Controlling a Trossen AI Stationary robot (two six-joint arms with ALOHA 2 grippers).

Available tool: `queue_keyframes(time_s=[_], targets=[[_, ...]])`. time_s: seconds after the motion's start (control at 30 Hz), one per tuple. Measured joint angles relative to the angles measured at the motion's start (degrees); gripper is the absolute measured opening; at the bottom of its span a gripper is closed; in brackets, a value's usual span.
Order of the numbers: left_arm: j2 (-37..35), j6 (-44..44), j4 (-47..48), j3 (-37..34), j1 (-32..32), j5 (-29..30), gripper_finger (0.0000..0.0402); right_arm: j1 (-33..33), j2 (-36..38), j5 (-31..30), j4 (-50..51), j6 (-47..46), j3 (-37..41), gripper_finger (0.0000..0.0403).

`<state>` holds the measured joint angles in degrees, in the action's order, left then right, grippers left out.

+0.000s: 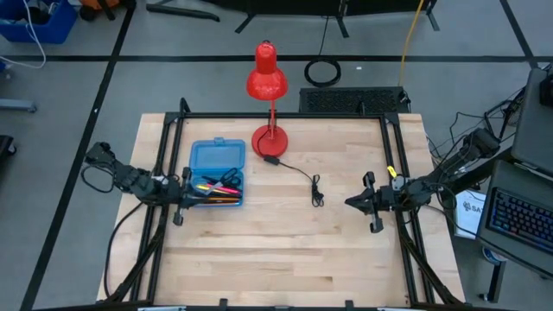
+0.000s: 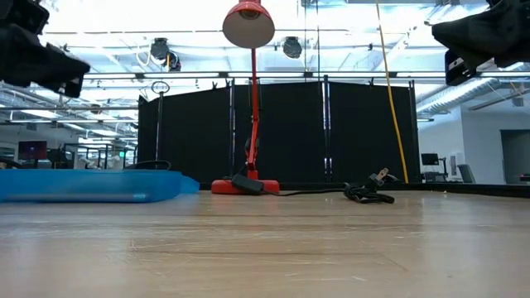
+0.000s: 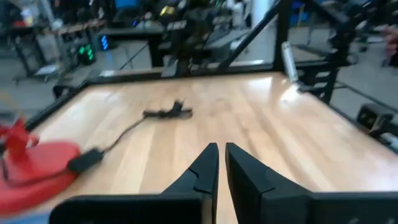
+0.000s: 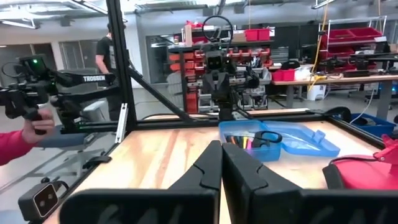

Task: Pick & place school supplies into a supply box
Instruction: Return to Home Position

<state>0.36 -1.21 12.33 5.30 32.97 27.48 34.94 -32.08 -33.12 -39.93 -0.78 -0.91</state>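
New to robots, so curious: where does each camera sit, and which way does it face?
High view: above the table, straight down; both arms, supply box, red lamp.
Low view: table-top height, level toward the red lamp; arm parts in upper corners.
Left wrist view: on the left arm, facing the cord; left gripper in front.
Right wrist view: on the right arm, facing the supply box; right gripper in front.
Shared: high, low and right wrist views all show the supply box.
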Motion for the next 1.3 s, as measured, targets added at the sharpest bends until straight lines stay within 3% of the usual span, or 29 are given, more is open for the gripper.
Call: queue_keyframes(time_s=[0.17, 0.4, 0.7, 1.03, 1.3], targets=[[0.0, -3.02, 0.87, 0.0, 0.0, 0.97, 0.0033, 0.0, 0.0, 0.13, -0.08, -0.06, 0.01, 0.0], [0.0, 2.27, 0.88, -0.02, 0.0, 1.1, 0.0021, 0.0, -0.01, 0.07, -0.09, -0.06, 0.05, 0.0], [0.0, 2.52, 0.86, -0.02, 0.0, 1.1, 0.0003, 0.0, -0.02, 0.15, -0.1, -0.06, 0.05, 0.0], [0.0, 2.47, 0.86, -0.02, 0.0, 1.1, 0.0044, 0.0, -0.02, 0.15, -0.1, -0.06, 0.05, 0.0], [0.0, 2.47, 0.84, -0.02, 0.0, 1.1, 0.0049, 0.0, -0.02, 0.15, -0.1, -0.06, 0.05, 0.0]])
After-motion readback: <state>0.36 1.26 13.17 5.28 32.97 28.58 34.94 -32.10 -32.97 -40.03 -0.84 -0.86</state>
